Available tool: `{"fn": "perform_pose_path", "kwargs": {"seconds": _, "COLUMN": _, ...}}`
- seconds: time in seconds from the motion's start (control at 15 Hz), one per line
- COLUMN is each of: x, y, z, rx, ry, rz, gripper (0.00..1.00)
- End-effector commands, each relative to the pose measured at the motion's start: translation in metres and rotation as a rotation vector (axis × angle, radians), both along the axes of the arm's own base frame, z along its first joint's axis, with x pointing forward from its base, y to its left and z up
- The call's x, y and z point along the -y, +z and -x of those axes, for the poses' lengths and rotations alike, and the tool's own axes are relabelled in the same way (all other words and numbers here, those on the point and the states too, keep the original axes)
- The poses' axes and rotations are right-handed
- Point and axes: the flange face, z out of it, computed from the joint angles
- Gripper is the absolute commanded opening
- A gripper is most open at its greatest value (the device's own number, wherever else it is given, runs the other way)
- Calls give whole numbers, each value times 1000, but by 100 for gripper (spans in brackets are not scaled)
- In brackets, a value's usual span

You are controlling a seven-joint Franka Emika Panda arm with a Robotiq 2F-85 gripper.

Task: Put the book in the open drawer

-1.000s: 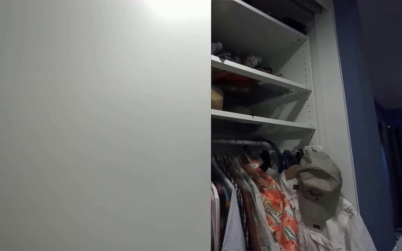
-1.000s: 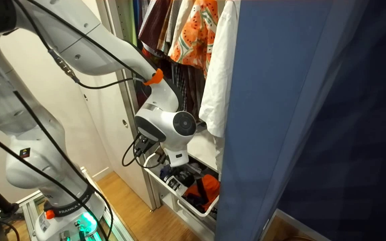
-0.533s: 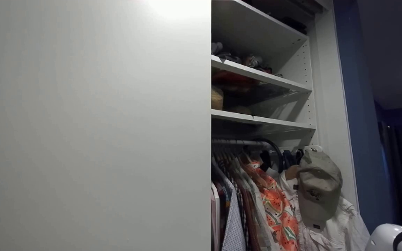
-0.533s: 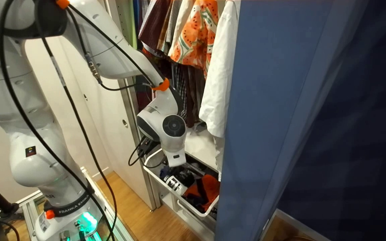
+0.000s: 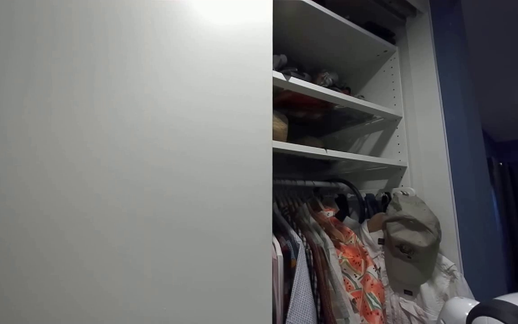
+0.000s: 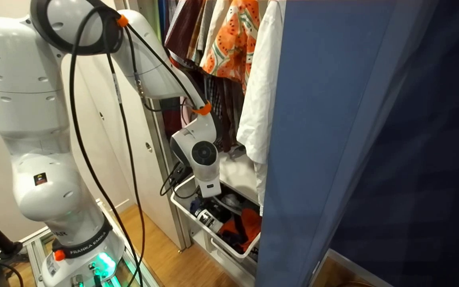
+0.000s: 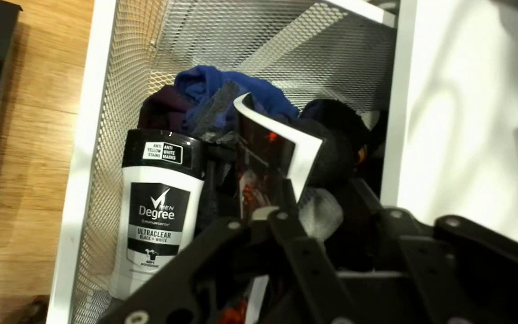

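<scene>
Going left to right in the wrist view: floor [image 7: 34, 135] down the far left, then the drawer [image 7: 83, 148], pulled out presumably to allow a drop from above. Next, deodorant [image 7: 158, 216] left of centre, label up against the mesh wall, handily off to the side of the landing spot. Blue cloth [image 7: 250, 90] bunched at upper centre, maybe acting as a cushion.

Middle of the frame: the book [image 7: 263, 153], down inside the drawer among the clutter. Seems tilted rather than flat, probably thanks to lumpy stuff underneath. Just right of that, the gripper [image 7: 325, 189] with spread jaws, well apart and pinching nothing visible. Probably spread to leave the book free. Can't tell about contact between book and nearest jaw. White shelf [image 7: 475, 135] at the right edge, so best to back out straight up.

As for the book's looks: dark, glossy cover with red bits on the left, curled at the top, then a white band along top and right, pages or border, hard to say. Looks floppy. No readable title, lower part mostly hidden behind the gripper.
</scene>
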Motion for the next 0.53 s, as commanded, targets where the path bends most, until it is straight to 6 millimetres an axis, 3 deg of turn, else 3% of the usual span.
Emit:
{"fn": "perform_pose_path", "kwargs": {"seconds": 0.0, "x": 11, "y": 2, "z": 2, "rx": 10, "ry": 24, "rz": 37, "gripper": 66}}
{"fn": "perform_pose_path", "kwargs": {"seconds": 0.33, "x": 48, "y": 36, "z": 40, "rx": 88, "ry": 176, "rz": 115, "gripper": 100}}
{"fn": "perform_pose_path", "kwargs": {"seconds": 0.47, "x": 67, "y": 53, "z": 48, "rx": 143, "ry": 205, "rz": 143, "gripper": 100}}
